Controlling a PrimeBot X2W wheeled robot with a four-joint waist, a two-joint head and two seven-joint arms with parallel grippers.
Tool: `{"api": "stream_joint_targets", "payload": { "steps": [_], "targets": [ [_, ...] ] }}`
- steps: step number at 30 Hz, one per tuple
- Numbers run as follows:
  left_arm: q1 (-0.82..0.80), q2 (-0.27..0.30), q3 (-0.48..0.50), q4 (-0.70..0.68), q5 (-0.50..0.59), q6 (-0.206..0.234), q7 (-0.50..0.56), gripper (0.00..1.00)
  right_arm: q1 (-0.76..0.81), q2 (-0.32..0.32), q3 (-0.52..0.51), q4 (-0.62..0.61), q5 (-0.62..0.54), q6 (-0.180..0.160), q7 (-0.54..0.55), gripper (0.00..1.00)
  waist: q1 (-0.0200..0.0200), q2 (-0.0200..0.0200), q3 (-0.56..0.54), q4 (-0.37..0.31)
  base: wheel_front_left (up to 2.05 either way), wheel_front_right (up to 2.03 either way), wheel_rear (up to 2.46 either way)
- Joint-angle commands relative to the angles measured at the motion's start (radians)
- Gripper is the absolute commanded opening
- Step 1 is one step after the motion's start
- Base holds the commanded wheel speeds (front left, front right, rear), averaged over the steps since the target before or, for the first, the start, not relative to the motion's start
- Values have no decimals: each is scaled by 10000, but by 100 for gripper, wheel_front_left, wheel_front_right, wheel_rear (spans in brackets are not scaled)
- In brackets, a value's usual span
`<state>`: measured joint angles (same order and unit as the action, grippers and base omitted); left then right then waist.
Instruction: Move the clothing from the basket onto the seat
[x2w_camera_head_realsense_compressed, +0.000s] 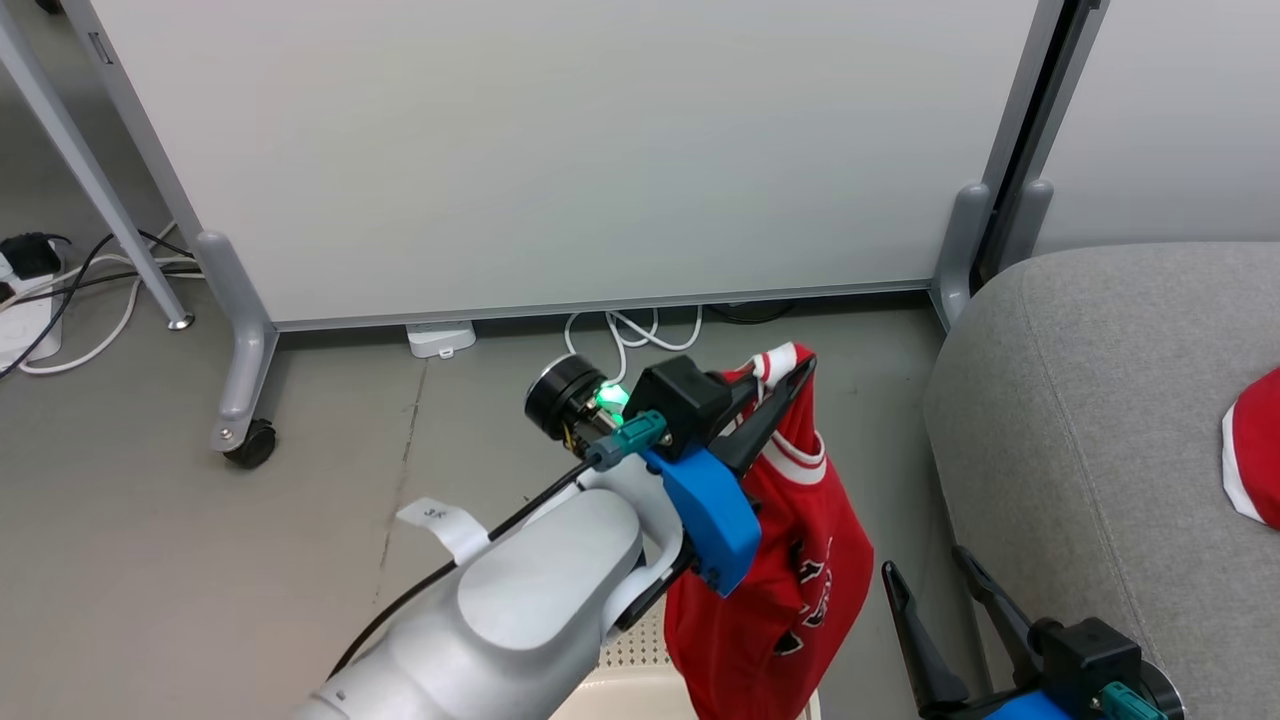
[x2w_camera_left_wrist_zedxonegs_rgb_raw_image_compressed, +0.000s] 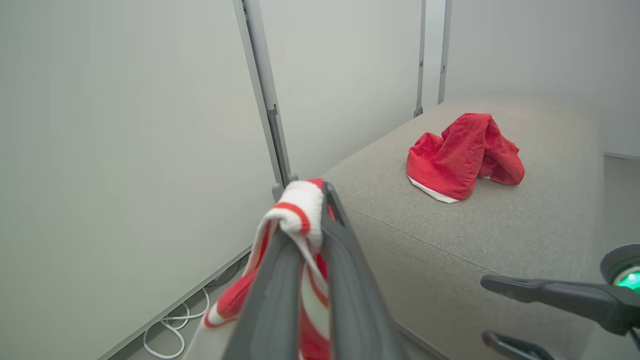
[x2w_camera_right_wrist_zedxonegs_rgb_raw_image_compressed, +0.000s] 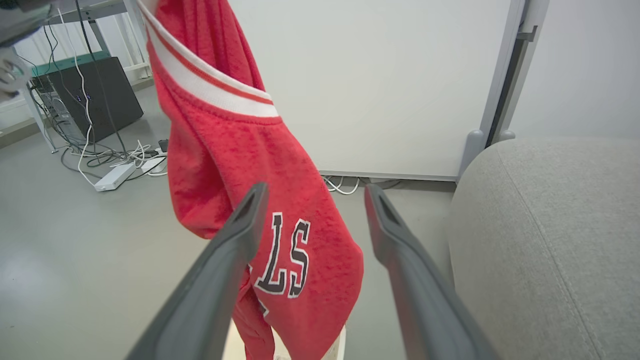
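My left gripper (x2w_camera_head_realsense_compressed: 797, 372) is shut on the white-and-red striped trim of a red jersey (x2w_camera_head_realsense_compressed: 790, 580). The jersey, with black-and-white lettering, hangs free above the cream perforated basket (x2w_camera_head_realsense_compressed: 625, 690) at the bottom edge. In the left wrist view the trim (x2w_camera_left_wrist_zedxonegs_rgb_raw_image_compressed: 299, 207) bunches between the shut fingers. Another red garment (x2w_camera_left_wrist_zedxonegs_rgb_raw_image_compressed: 462, 155) lies on the grey seat (x2w_camera_head_realsense_compressed: 1100, 420), right of that view's centre. My right gripper (x2w_camera_head_realsense_compressed: 925, 562) stands open and empty beside the seat's front, just right of the hanging jersey (x2w_camera_right_wrist_zedxonegs_rgb_raw_image_compressed: 240, 150); its fingers (x2w_camera_right_wrist_zedxonegs_rgb_raw_image_compressed: 240, 220) frame the lettering without touching it.
White partition panels (x2w_camera_head_realsense_compressed: 560, 150) on wheeled feet (x2w_camera_head_realsense_compressed: 250, 443) stand close behind. White cables (x2w_camera_head_realsense_compressed: 630, 335) and a power strip (x2w_camera_right_wrist_zedxonegs_rgb_raw_image_compressed: 114, 176) lie on the grey floor. A black box (x2w_camera_right_wrist_zedxonegs_rgb_raw_image_compressed: 95, 95) sits at the far left. Bare floor lies between the partition and the basket.
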<state>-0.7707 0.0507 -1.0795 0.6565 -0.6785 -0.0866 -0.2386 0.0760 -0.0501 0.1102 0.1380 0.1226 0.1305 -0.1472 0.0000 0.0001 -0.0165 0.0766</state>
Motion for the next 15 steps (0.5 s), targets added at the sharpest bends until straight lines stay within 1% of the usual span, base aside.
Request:
{"api": "stream_joint_targets", "payload": {
  "steps": [1, 7, 15],
  "targets": [
    [-264, -2, -79, -74, -104, 94, 42, 0, 143, -5, 7, -67, 18, 5, 15, 100, 0, -1, 12, -4, 0, 0, 0],
    [-824, -2, -480, -213, -548, 275, 120, 0, 95, -5, 56, -57, 19, 5, 43, 100, 0, -1, 61, -50, 0, 0, 0],
    [-1088, -1, -979, -155, -1087, 399, 73, 0, 38, -5, 105, 30, 106, 5, -40, 100, 0, -1, 60, -117, 0, 0, 0]
  ]
}}
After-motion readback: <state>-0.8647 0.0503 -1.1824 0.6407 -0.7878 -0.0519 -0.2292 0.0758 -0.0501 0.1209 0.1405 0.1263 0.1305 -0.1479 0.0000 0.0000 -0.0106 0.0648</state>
